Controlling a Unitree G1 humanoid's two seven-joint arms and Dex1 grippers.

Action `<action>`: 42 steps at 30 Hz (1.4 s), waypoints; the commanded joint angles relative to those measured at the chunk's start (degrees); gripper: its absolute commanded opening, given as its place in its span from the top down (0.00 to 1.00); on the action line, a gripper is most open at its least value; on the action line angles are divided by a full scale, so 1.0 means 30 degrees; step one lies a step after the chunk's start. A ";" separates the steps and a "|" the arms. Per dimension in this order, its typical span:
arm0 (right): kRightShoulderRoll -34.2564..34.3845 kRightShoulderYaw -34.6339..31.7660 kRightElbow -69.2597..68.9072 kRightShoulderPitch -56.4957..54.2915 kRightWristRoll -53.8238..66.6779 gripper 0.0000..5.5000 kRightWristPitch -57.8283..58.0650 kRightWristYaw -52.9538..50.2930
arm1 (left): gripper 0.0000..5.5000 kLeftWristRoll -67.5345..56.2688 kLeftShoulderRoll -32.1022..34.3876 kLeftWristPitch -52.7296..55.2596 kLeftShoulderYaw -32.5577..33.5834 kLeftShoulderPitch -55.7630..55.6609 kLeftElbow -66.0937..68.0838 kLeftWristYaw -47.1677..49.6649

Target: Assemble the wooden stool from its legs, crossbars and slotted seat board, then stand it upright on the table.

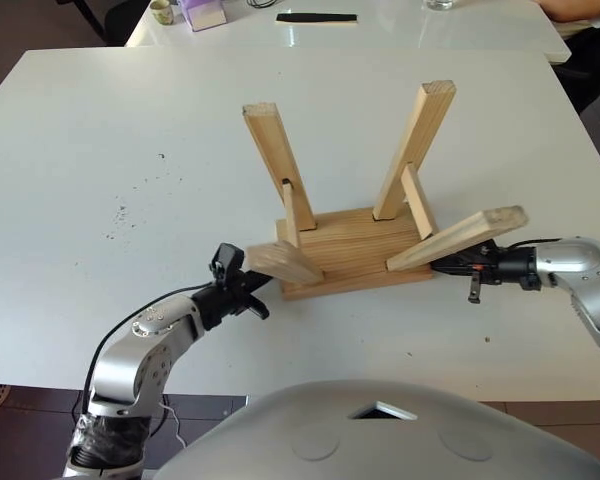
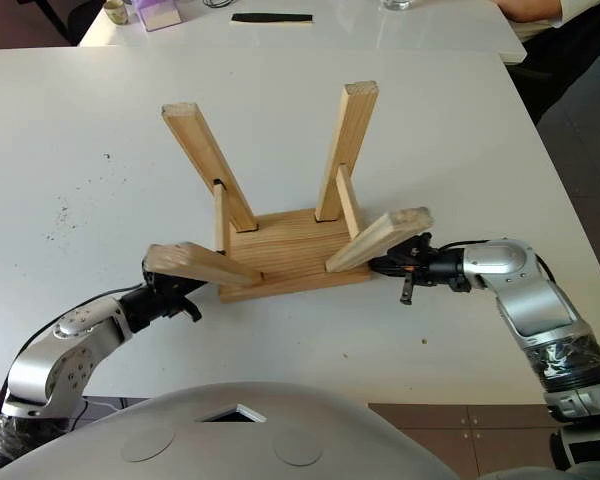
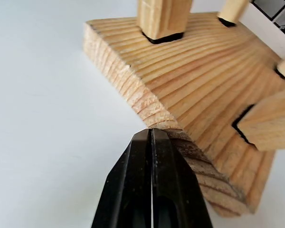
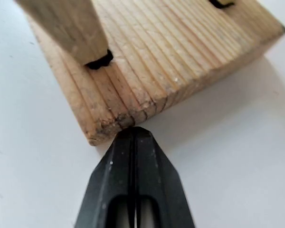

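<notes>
A wooden stool (image 1: 350,250) lies upside down in the middle of a white table (image 1: 100,150). Its seat board (image 1: 355,262) rests flat on the table, and 4 legs splay upward, 2 far ones (image 1: 275,150) and 2 near ones (image 1: 460,238). 2 thin crossbars (image 1: 417,200) stand between them.

The left gripper (image 3: 152,137) sits at the board's near-left corner and the right gripper (image 4: 133,133) at its near-right corner. Each has its fingers pressed together with nothing between them, the tips at the wood's edge.

Assembly looks finished, and the step in hand appears to be pushing the upside-down stool into place with shut fingers. Turning it upright later would call for opening both pairs of fingers, taking hold on opposite sides, and rotating the stool evenly so no leg pulls loose.

The head views show the whole stool and both arms. The wrist views add the dark slots (image 3: 161,35) where the legs enter the board, and the meeting fingertips.
</notes>
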 commanded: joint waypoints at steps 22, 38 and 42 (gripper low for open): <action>0.2385 -0.1292 0.0670 -0.0117 -0.1149 1.00 -0.0140 -0.2217 | 1.00 -0.0329 0.2833 -0.2600 0.3649 0.0070 0.2488 -0.4207; 0.2403 -0.0696 -0.0784 0.0587 -0.0699 1.00 0.0265 -0.0760 | 1.00 0.2346 0.3370 -0.4268 0.1138 0.0207 0.4194 -0.5497; 0.2605 -0.0697 -0.0480 0.0336 -0.0951 1.00 0.0204 -0.1024 | 1.00 0.2319 0.3349 -0.4351 0.1019 0.0187 0.4164 -0.5571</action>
